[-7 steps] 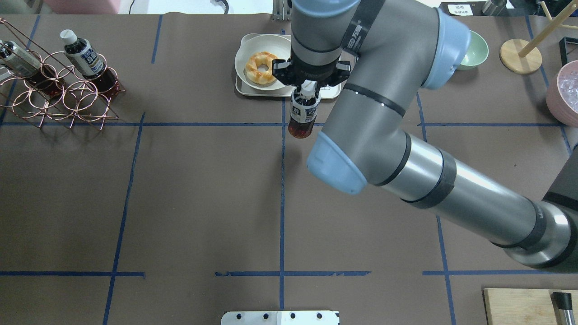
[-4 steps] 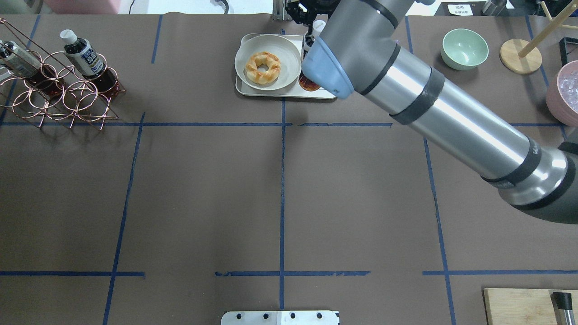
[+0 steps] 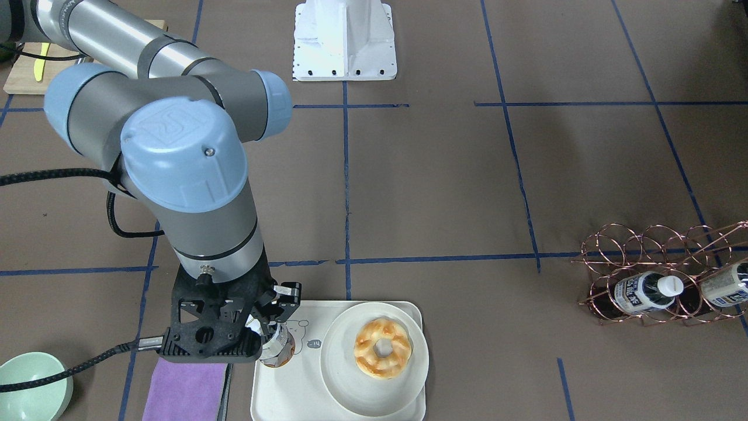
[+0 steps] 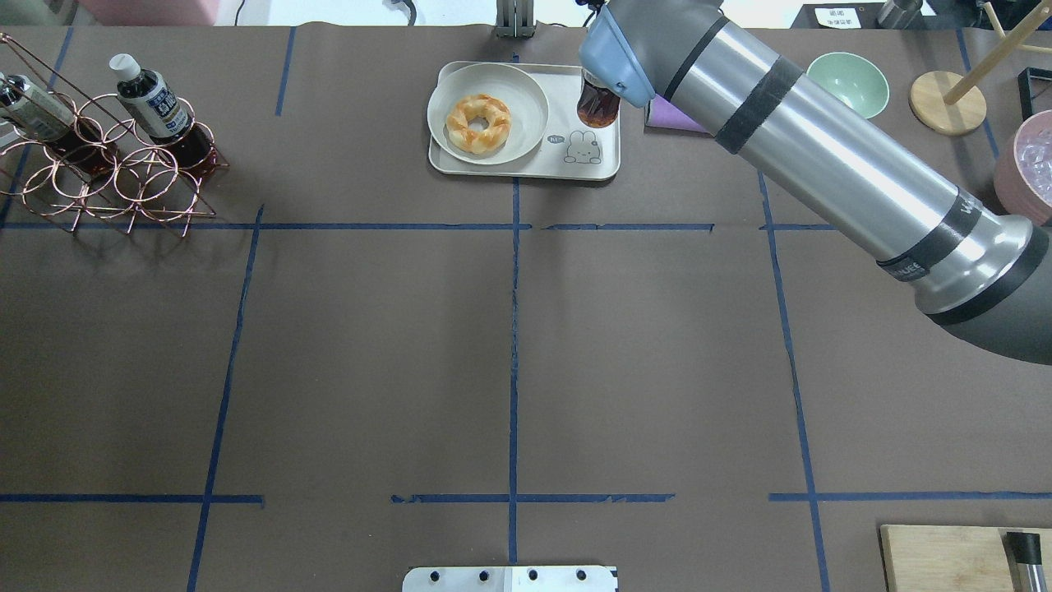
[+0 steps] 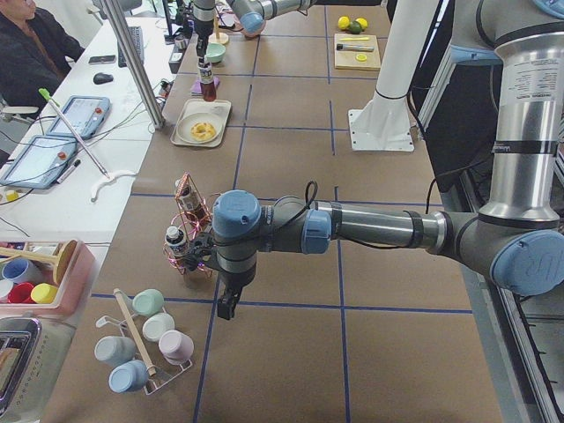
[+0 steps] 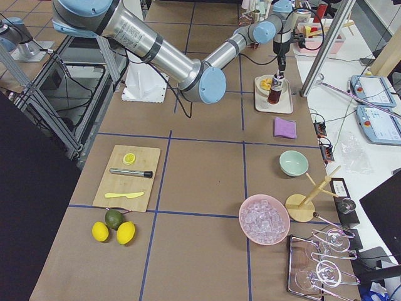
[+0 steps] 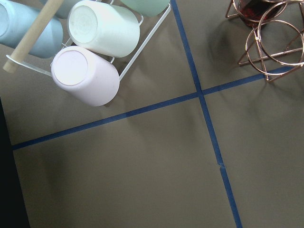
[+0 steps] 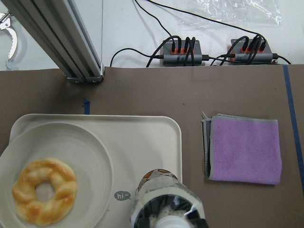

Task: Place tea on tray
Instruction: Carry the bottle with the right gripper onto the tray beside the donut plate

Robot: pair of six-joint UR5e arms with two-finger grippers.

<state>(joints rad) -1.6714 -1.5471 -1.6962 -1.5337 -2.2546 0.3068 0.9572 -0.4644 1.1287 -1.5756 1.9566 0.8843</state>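
1. The tea (image 3: pixel 277 348) hangs upright from the right gripper (image 3: pixel 262 325). The fingers are pinched onto the bottle's top end, right at the white cap.
2. The bottle is over the tray (image 3: pixel 280 397), at the end away from the plate, close to the little line-drawn bear (image 4: pixel 582 148). I honestly can't tell whether its base is touching the tray surface or sitting just above it.
3. The other half of the tray is taken by a round cream plate (image 4: pixel 523 89) with a donut (image 4: pixel 478 123) on it.
4. A purple cloth (image 8: pixel 244 149) lies flat on the table just beside the tray, on the bottle's side. A green bowl (image 4: pixel 848 82) is further out the same way.
5. The left gripper (image 5: pixel 226 307) is well apart from all this, high over the table near the copper wire rack (image 4: pixel 123 181). Only the side camera catches it, so I can't tell whether it's wide or closed.
6. The left wrist cam just shows brown table cover, a cross of blue tape (image 7: pixel 202 92), some cups (image 7: pixel 97 31) on their sides and part of the copper rack.
7. Two other bottles (image 4: pixel 152 99) of the same kind sit in the rack.
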